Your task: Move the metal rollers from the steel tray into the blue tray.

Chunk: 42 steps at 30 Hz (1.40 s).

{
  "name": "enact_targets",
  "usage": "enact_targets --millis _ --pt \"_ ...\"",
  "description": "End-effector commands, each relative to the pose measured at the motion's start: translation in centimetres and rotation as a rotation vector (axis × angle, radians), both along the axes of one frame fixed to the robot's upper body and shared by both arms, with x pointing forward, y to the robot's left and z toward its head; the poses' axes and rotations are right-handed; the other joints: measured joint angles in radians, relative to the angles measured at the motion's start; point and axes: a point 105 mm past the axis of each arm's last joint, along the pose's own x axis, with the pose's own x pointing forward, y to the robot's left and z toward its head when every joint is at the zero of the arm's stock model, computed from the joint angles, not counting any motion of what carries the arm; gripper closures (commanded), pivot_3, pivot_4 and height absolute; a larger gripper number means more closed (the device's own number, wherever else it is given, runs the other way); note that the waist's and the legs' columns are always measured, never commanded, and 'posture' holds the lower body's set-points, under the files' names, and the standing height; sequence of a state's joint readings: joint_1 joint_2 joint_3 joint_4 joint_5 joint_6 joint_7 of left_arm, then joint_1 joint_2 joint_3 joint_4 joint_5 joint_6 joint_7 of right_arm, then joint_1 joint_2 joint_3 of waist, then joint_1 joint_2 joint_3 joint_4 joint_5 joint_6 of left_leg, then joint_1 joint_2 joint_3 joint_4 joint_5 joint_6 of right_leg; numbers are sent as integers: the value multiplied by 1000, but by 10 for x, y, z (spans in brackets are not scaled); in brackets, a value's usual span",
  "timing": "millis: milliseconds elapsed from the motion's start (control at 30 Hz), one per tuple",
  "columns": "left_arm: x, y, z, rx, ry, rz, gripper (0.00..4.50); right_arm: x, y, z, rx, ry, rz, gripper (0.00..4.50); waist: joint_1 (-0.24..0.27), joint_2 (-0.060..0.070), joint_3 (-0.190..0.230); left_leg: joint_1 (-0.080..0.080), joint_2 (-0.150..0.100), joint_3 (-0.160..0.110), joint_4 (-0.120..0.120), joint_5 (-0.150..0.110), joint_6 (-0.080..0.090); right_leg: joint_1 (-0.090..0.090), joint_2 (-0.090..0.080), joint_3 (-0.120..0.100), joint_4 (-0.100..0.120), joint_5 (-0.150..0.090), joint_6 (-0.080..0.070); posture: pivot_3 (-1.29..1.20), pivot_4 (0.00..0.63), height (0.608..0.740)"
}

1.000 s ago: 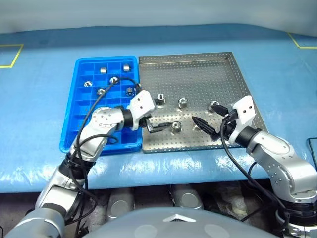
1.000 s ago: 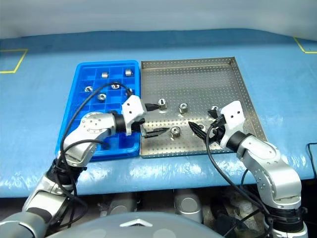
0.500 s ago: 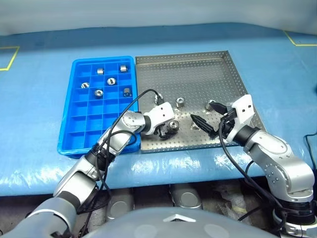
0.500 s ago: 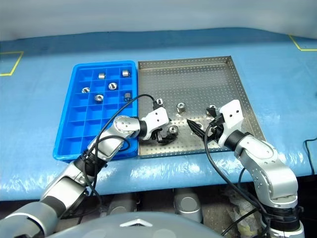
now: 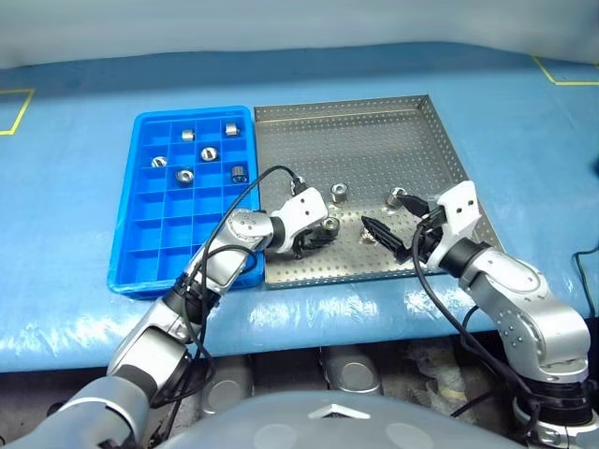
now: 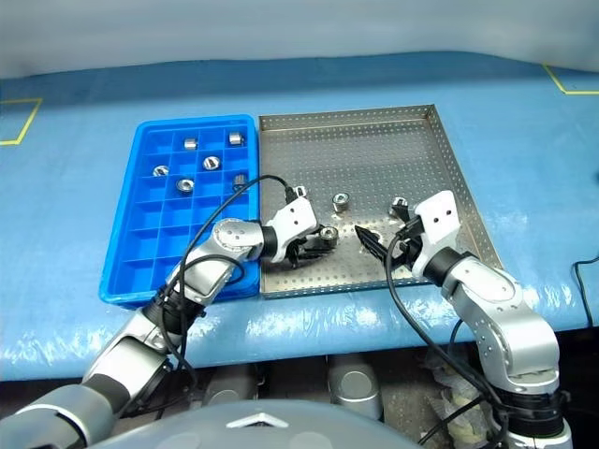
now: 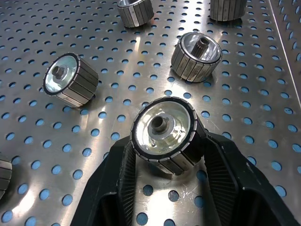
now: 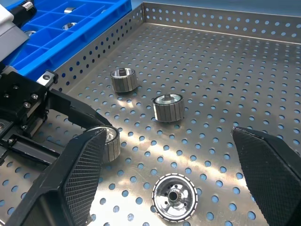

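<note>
While left hand (image 7: pixel 164 155) grips a roller (image 7: pixel 162 134), right hand (image 8: pixel 174 174) open, no legible writing

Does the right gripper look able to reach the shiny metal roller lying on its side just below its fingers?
Probably yes: right gripper stands open, roller lies uncovered on the steel tray.

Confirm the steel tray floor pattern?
Silver-grey steel tray, floor perforated with a regular grid of small round holes; clearest in the left wrist view.
</note>
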State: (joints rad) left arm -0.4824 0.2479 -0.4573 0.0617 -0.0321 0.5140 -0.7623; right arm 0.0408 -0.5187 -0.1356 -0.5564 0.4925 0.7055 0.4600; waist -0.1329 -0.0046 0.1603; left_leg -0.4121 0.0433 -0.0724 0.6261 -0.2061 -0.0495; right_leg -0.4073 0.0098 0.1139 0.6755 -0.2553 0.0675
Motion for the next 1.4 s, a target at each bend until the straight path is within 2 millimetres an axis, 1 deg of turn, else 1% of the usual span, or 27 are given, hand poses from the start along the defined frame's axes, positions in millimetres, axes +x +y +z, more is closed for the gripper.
enact_targets --millis 33,67,167,233,333,433,533,567,667,767,900,1000,1133,1267,1333,1367,1400 --pt "11 17 45 -133 -106 82 2655 1 4 12 1 -57 25 0 0 0 0 0 0 0 0 0 0 0 0 0 0 0 0 -127 150 740" --pt "14 25 51 -141 -124 115 2655 1 4 13 1 -59 26 0 0 0 0 0 0 0 0 0 0 -1 0 0 0 0 0 -127 150 740" --pt "20 70 71 -129 -200 253 2655 0 7 15 6 -66 42 0 -1 0 0 0 1 0 -1 0 0 -1 1 1 1 0 0 -105 150 740" --pt "18 98 80 -96 -239 327 2655 -1 14 16 17 -63 73 0 -1 0 0 1 1 0 -1 0 0 -1 1 1 1 0 0 -80 150 740" --pt "9 138 90 -33 -282 432 2655 -2 28 15 24 -59 142 0 8 0 0 1 1 0 -1 0 0 -1 1 1 2 0 -1 -38 150 740" --pt "-3 166 94 20 -301 523 2655 2 37 14 31 -56 178 0 27 -1 1 0 1 0 -1 0 0 -1 0 0 1 0 -1 28 150 740" --pt "-17 193 90 61 -281 638 2655 11 42 14 39 -54 196 0 50 -2 1 1 1 1 -1 0 0 -1 0 0 1 0 -1 70 150 740" --pt "-22 199 87 76 -273 667 2655 13 43 14 40 -55 205 0 59 -2 1 1 1 1 -1 0 0 -1 0 0 1 0 -1 82 150 740" --pt "-32 212 79 89 -248 746 2655 16 47 15 41 -56 232 0 81 -3 2 1 1 0 -1 0 0 -1 0 -1 1 -1 -2 114 150 740" --pt "-34 223 72 85 -237 834 2655 18 49 15 40 -53 244 0 107 -4 2 0 1 -1 -1 0 0 -1 0 -2 1 -1 -2 144 150 740" --pt "-18 218 72 8 -250 922 2655 21 50 15 48 -52 247 0 133 -4 2 0 1 -1 0 0 0 0 -1 -3 1 -1 -2 160 150 740" --pt "-9 212 70 -12 -249 935 2655 21 52 16 49 -54 252 0 141 -4 2 0 1 -2 0 0 0 0 0 -3 1 -1 -2 154 150 740" --pt "-3 218 66 20 -252 975 2655 22 48 20 45 -70 236 0 136 -4 2 0 1 -1 -1 0 0 -1 0 -3 1 -1 -2 135 150 740" --pt "-3 227 67 34 -258 1000 2655 23 43 20 45 -73 199 0 134 -4 2 0 1 -2 -3 0 0 -1 0 -4 1 -1 -3 120 150 740" --pt "-2 233 69 28 -267 1030 1890 23 41 19 47 -69 192 0 134 -4 2 0 1 -2 -3 0 0 -1 0 -4 1 -1 -3 118 150 740" --pt "-1 236 70 27 -274 1043 1620 23 41 19 47 -68 191 0 134 -4 2 0 1 -2 -3 0 0 -1 0 -4 1 -1 -3 117 150 740" --pt "0 238 71 25 -281 1052 1253 22 41 18 48 -67 191 0 134 -4 2 0 1 -2 -3 0 0 -1 -1 -4 1 -1 -3 116 150 740"
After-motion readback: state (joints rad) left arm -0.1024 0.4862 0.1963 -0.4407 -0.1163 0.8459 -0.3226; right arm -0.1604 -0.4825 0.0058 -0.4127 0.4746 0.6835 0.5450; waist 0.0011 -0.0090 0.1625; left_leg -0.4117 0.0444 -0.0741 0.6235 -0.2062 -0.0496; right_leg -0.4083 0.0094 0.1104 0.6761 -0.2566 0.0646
